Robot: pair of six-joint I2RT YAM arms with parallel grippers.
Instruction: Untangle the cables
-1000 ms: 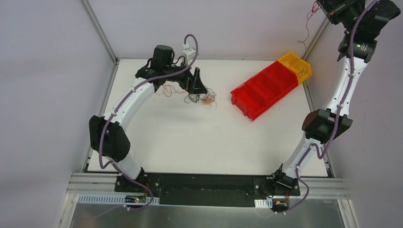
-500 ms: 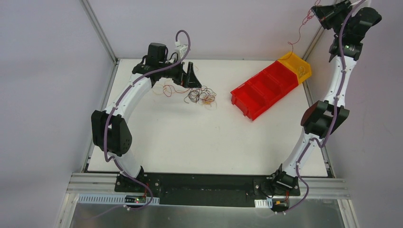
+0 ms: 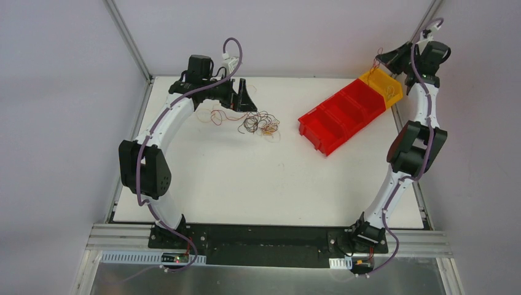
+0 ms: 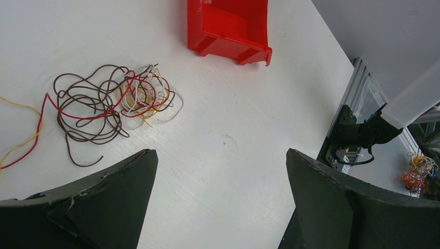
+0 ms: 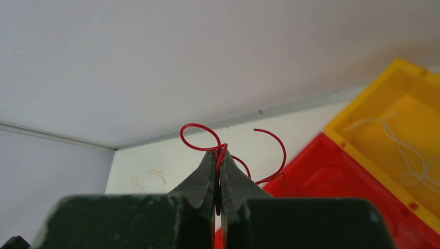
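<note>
The left gripper [image 4: 221,151] gapes wide, holding nothing, over the bench [image 3: 258,184] near its far edge, left of centre. Just right of it lie the tangled cables [image 3: 258,123]. Red bins [image 3: 335,117] and a yellow bin [image 3: 386,83] line up toward the far-right corner. There the right gripper [image 5: 218,158] is clenched on a red wire [image 5: 200,136].

Seen from above, table [image 3: 246,184] ctr as dial: cables [image 3: 259,123] lie on it at 12. Bin row [image 3: 335,117] sits at 2, slanting to far-R corner, end bin [image 3: 384,86] farthest out. L gripper [image 4: 220,155] is near cables, at their 11. R gripper [image 5: 218,155] is above end bin w/ one wire [image 5: 200,132] pinched in it, well apart from the rest.
</note>
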